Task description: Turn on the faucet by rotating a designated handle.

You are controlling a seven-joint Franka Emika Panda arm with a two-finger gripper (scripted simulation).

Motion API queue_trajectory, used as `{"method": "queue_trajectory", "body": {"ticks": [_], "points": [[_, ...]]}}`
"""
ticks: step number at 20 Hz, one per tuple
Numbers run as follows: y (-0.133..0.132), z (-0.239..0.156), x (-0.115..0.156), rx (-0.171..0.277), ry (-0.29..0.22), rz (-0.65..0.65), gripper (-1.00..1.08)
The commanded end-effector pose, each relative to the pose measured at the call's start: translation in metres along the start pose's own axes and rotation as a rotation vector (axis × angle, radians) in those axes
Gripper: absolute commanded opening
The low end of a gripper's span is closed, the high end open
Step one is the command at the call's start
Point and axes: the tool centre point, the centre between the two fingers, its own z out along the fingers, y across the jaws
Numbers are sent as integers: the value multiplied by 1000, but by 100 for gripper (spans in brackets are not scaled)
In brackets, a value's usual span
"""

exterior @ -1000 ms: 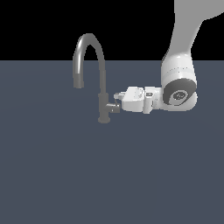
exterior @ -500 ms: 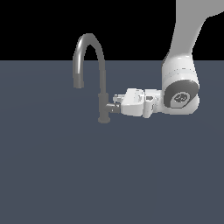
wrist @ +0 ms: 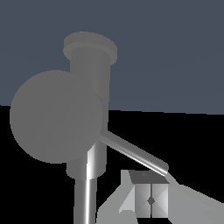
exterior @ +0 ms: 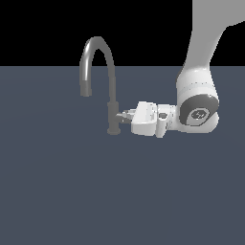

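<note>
The dark grey gooseneck faucet (exterior: 113, 91) stands upright on the flat surface, its spout arching toward the exterior view's left. The short grey handle (exterior: 120, 116) projects sideways from the lower body. My gripper (exterior: 128, 116) lies horizontal and reaches in from the exterior view's right, with its tips at the handle. In the wrist view the handle's round end face (wrist: 56, 116) looms large on the left in front of the faucet body (wrist: 89, 61). A thin lever pin (wrist: 133, 152) runs from it to my gripper (wrist: 151, 200). The fingers are shut together, right against the pin's end, holding nothing.
A plain dark blue-grey surface (exterior: 72, 191) spreads around the faucet. My white arm (exterior: 206, 52) comes down from the upper part of the exterior view's right to the wrist joint (exterior: 197, 114).
My hand and wrist have sunk a little lower beside the faucet body over the last second. The faucet itself has not moved.
</note>
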Motion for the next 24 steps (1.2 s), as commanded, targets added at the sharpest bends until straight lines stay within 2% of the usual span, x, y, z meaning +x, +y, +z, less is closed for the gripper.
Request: {"method": "queue_trajectory", "body": {"ticks": [1, 2, 11, 12, 13, 24], "points": [[16, 0, 26, -1, 7, 38, -100], [2, 0, 4, 0, 0, 2, -100], [17, 0, 60, -1, 7, 39, -100], [17, 0, 60, -1, 7, 39, -100], [4, 0, 35, -2, -4, -2, -100], [2, 0, 85, -1, 6, 36, -100]]}}
